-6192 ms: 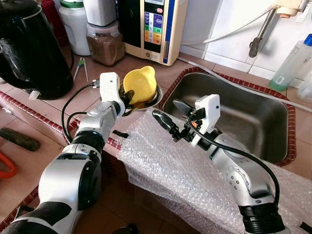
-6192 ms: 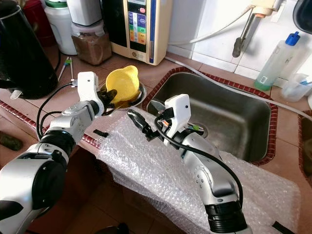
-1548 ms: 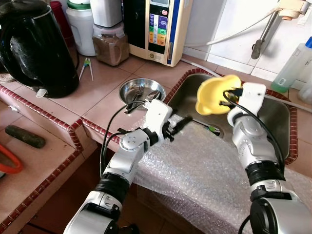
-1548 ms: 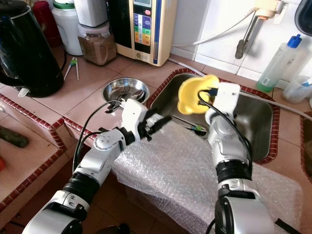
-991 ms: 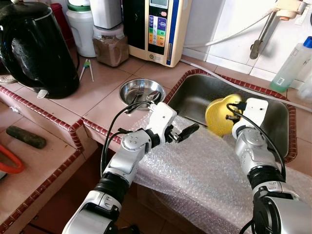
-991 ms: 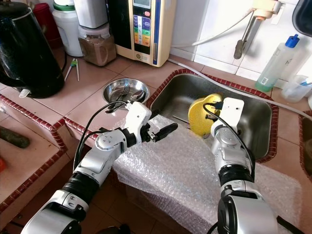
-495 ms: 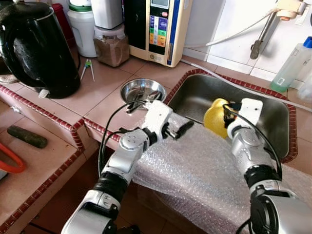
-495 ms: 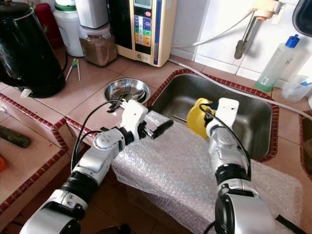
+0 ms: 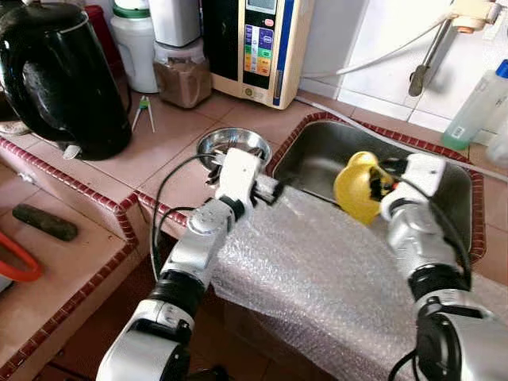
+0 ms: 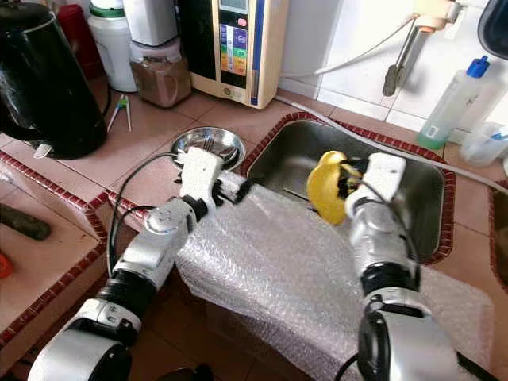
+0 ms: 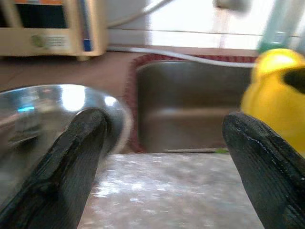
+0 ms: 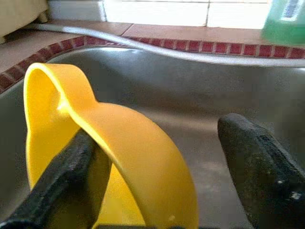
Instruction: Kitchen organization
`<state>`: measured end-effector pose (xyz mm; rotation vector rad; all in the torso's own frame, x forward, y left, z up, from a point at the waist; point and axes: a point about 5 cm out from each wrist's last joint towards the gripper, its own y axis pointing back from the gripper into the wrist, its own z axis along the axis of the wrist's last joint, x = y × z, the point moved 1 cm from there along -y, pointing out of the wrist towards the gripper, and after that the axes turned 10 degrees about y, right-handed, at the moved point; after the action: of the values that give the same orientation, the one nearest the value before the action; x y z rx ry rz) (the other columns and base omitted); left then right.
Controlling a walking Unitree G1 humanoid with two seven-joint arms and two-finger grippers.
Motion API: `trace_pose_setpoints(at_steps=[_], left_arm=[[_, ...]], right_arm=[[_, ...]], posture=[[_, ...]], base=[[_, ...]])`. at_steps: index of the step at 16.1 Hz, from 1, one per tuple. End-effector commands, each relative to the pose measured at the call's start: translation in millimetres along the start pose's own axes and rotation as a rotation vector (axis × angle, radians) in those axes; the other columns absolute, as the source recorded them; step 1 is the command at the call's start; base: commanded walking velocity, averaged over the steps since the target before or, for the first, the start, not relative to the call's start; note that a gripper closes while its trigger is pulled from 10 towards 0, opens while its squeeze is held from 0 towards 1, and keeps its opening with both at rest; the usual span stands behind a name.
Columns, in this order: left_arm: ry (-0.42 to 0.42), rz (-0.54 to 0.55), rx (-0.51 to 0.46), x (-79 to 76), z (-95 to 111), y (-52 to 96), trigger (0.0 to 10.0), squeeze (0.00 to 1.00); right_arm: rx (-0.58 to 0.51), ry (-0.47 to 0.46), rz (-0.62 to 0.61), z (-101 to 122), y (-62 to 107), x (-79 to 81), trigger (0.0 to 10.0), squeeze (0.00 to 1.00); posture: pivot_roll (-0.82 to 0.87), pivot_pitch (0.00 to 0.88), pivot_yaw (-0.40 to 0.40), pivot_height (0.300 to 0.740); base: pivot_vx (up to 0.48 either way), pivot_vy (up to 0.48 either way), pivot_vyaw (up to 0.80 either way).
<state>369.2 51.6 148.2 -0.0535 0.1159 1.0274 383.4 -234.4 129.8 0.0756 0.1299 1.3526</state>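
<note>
A yellow plastic cup (image 9: 359,186) with a spout hangs tilted over the near side of the steel sink (image 9: 317,155). My right gripper (image 9: 379,176) is at it. In the right wrist view the cup (image 12: 119,143) rests over one finger (image 12: 71,186), and the other finger stands apart from it, so the gripper is open. My left gripper (image 9: 268,189) is open and holds nothing. It hovers over the bubble wrap (image 9: 317,270) beside the small steel bowl (image 9: 230,143), which has cutlery in it.
A black kettle (image 9: 59,75) stands at the back left, with a jar of brown powder (image 9: 178,75) and a water purifier (image 9: 266,44) behind the bowl. A tap (image 9: 425,55) and a soap bottle (image 9: 476,99) sit behind the sink. A dark vegetable (image 9: 44,222) lies on the lower ledge.
The yellow cup went from the steel bowl in my left gripper to the sink at my right gripper. In the last half second my left gripper drew back toward the bowl.
</note>
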Motion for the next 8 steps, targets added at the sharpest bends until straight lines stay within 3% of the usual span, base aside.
trace_pose_setpoints(at_steps=[1, 4, 6, 8], left_arm=[[-0.029, 0.021, -0.019, 1.8, 9, -4.0, 10.0, 1.0], [-0.053, 0.078, -0.013, 14.2, 17, -4.2, 10.0, 1.0], [-0.069, 0.115, -0.012, 25.2, 21, -2.2, 10.0, 1.0], [-0.046, 0.137, 0.008, 33.2, 23, -2.0, 10.0, 1.0]], right_arm=[[-0.017, 0.01, -0.003, 11, -3.5, -4.0, 10.0, 1.0], [-0.007, 0.005, -0.035, 21, -7.0, -17.1, 10.0, 1.0], [0.016, -0.013, -0.013, 24, -8.7, -14.0, 10.0, 1.0], [0.123, -0.048, 0.113, 14, -9.2, 5.2, 10.0, 1.0]], posture=[[-0.11, 0.04, 0.029, 0.74], [-0.11, 0.052, 0.051, 0.74], [-0.1, 0.063, 0.072, 0.74], [-0.1, 0.067, 0.092, 0.74]], base=[[0.0, 0.0, 0.0], [0.0, 0.0, 0.0], [0.0, 0.0, 0.0], [0.0, 0.0, 0.0]])
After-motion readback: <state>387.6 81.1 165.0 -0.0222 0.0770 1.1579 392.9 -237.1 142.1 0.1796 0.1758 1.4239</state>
